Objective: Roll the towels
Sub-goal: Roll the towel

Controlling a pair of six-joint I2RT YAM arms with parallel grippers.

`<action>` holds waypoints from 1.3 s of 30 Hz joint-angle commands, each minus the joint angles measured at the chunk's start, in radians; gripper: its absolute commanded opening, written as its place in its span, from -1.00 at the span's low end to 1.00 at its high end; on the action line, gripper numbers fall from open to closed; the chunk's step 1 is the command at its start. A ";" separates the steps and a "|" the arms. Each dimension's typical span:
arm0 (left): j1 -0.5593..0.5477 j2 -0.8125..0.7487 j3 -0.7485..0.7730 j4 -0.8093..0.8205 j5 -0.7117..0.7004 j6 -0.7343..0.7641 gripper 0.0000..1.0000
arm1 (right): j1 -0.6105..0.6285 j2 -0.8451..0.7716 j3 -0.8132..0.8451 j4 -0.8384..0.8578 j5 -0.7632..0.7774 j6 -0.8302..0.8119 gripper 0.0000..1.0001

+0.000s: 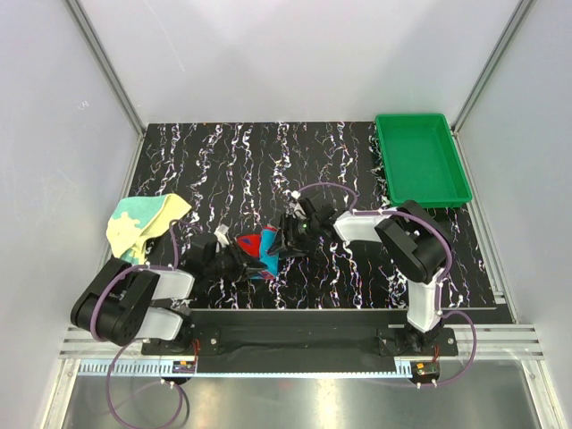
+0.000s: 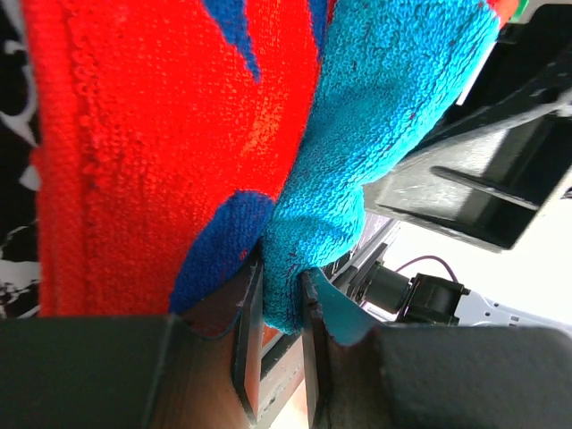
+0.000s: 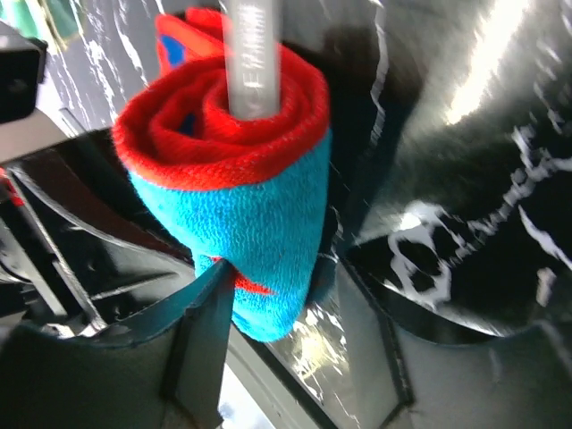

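The red towel with blue blotches (image 1: 257,243) lies rolled near the table's front centre, between my two grippers. My left gripper (image 1: 234,259) comes in from the left. In the left wrist view it (image 2: 281,286) is shut, pinching a blue fold of this towel (image 2: 134,134). My right gripper (image 1: 288,237) reaches in from the right and straddles the roll (image 3: 241,206). Its (image 3: 279,295) left finger (image 3: 201,331) presses the roll's side, and a narrow dark gap shows on the right. A blurred grey bar crosses the roll's red top. The pale yellow towel (image 1: 143,223) lies crumpled at the left edge.
A green plastic tray (image 1: 425,205) sits at the back right corner of the black marbled mat (image 1: 268,161). White walls with metal corner posts enclose the table on three sides. Both arm bases stand on the rail at the near edge.
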 commanded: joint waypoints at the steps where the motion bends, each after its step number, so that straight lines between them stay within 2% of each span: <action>1: 0.017 0.023 -0.017 0.026 -0.003 0.012 -1.00 | 0.024 0.034 0.038 0.029 0.019 -0.022 0.18; 7: 0.020 0.091 -0.020 0.072 0.017 0.014 -1.00 | 0.030 0.051 0.038 0.066 0.013 -0.009 0.23; 11: 0.022 0.143 -0.017 0.119 0.042 0.009 -1.00 | 0.036 0.059 0.036 0.104 -0.013 0.003 0.20; 14: 0.022 0.178 -0.009 0.168 0.065 0.001 -1.00 | 0.041 0.074 0.034 0.141 -0.033 0.018 -0.06; 15: 0.022 0.184 -0.008 0.174 0.072 0.000 -1.00 | 0.042 0.077 0.033 0.146 -0.033 0.020 -0.28; 19: 0.022 0.183 0.023 0.162 0.100 0.021 -0.99 | 0.044 0.076 0.022 0.121 0.002 0.020 -0.56; 22: 0.020 0.140 0.073 0.031 0.088 0.090 -0.74 | 0.042 0.063 0.014 0.082 0.037 0.015 -0.63; 23: 0.020 0.123 0.087 -0.066 0.076 0.137 -0.65 | 0.041 0.059 0.014 0.063 0.063 0.004 -0.62; 24: 0.020 0.105 0.104 -0.117 0.050 0.164 -0.47 | 0.041 0.048 0.014 0.042 0.083 0.000 -0.63; 26: 0.019 0.048 0.155 -0.265 0.016 0.237 -0.31 | 0.036 0.034 0.015 -0.021 0.135 -0.019 -0.63; 27: 0.019 0.030 0.172 -0.310 -0.019 0.260 -0.16 | 0.033 0.028 0.014 -0.037 0.151 -0.025 -0.63; 31: 0.019 -0.041 0.251 -0.471 -0.081 0.380 0.00 | 0.018 -0.012 0.002 -0.152 0.233 -0.039 -0.63; 35: 0.005 -0.073 0.327 -0.601 -0.145 0.458 0.05 | 0.006 -0.047 -0.004 -0.247 0.337 -0.043 -0.63; 39: -0.078 -0.084 0.437 -0.709 -0.290 0.530 0.07 | -0.008 -0.084 0.001 -0.363 0.453 -0.031 -0.61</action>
